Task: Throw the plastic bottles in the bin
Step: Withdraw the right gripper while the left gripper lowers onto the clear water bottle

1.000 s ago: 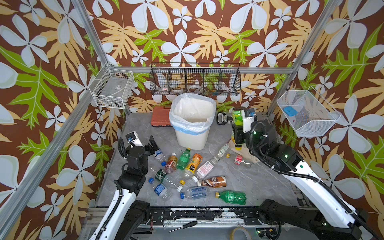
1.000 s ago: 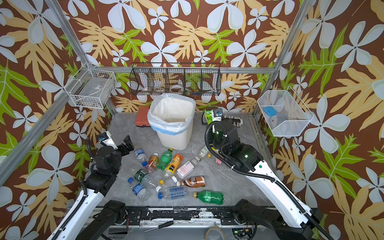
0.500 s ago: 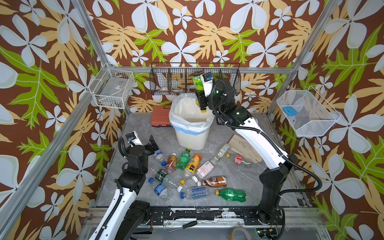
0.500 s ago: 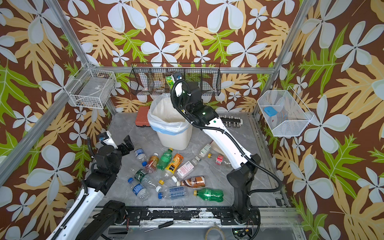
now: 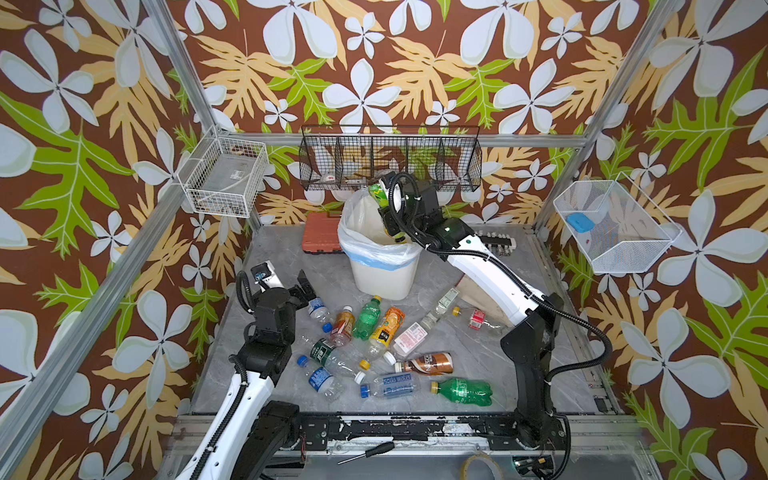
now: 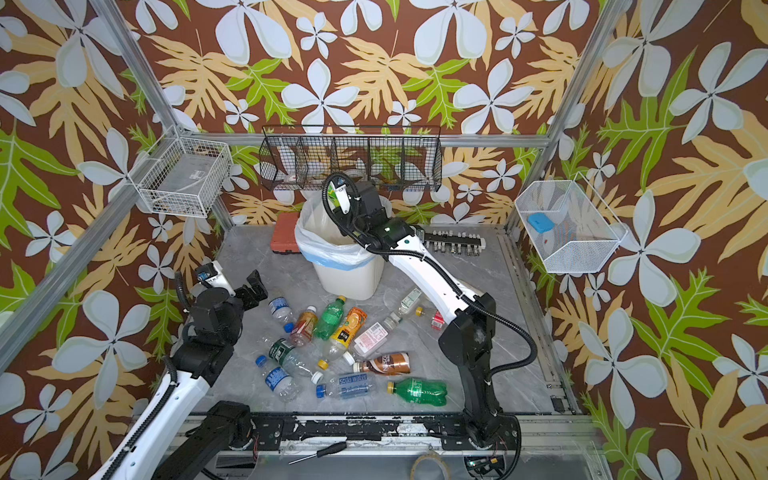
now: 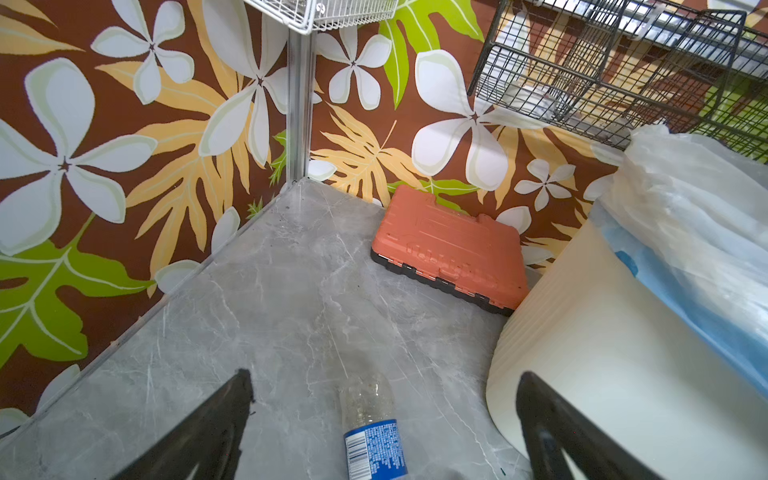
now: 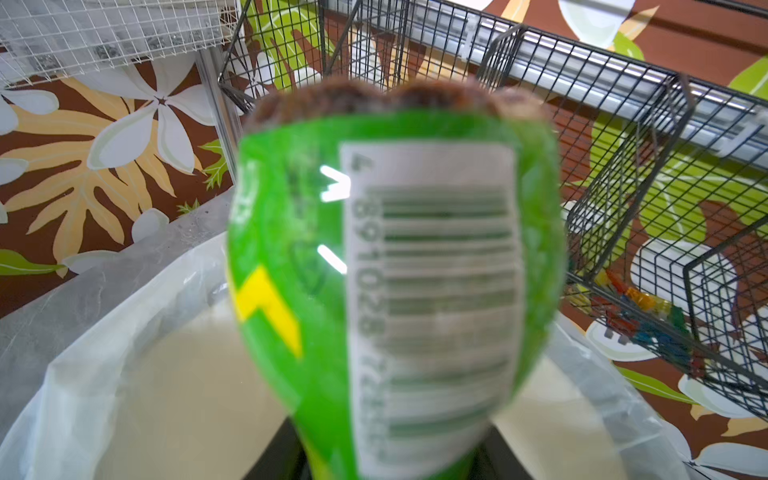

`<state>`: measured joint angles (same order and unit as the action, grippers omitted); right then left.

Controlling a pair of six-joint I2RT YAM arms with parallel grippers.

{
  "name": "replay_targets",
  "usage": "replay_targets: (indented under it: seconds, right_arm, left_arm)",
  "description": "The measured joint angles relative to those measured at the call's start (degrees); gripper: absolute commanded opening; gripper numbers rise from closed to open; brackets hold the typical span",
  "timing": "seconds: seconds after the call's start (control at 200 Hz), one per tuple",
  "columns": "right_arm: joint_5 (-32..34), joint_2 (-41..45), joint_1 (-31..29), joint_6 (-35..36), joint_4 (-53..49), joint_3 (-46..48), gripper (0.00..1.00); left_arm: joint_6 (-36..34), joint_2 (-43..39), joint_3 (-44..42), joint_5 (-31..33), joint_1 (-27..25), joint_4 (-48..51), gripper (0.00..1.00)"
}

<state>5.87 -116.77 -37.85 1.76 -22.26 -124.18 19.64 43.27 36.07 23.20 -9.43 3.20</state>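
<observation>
Right wrist view: right gripper [image 8: 384, 461] pinches green-labelled bottle [image 8: 395, 270] above bin [image 8: 199, 374] (left gripper [image 7: 386, 376] spread); off-centre release could hit rim.

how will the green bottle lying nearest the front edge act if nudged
Likely rolls: the green bottle lies on its round side on the smooth table. Probably light; it looks see-through and empty. Thin plastic may dent if squeezed.

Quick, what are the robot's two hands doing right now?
The left gripper is open, holding nothing.
The right gripper is shut on a green bottle, over the bin.
</observation>
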Motion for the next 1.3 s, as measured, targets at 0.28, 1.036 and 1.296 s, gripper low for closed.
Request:
replay_targets:
  seconds: [0.28, 1.036, 1.296]
  right_arm:
    - [2.1, 2.7, 0.0, -0.5, -0.5, 1.4, 0.93]
    - [14.2, 54.7, 0.1, -20.3, 12.0, 68.4, 0.99]
    - [15.4, 55.3, 0.1, -21.0, 11.2, 69.8, 1.00]
  left_arm:
    - [0.4, 0.0, 0.0, 0.0, 0.0, 0.4, 1.00]
    - [1.4, 10.8, 4.1, -1.2, 0.3, 5.5, 0.99]
    - [3.3, 24.0, 10.6, -5.9, 2.2, 12.0, 0.97]
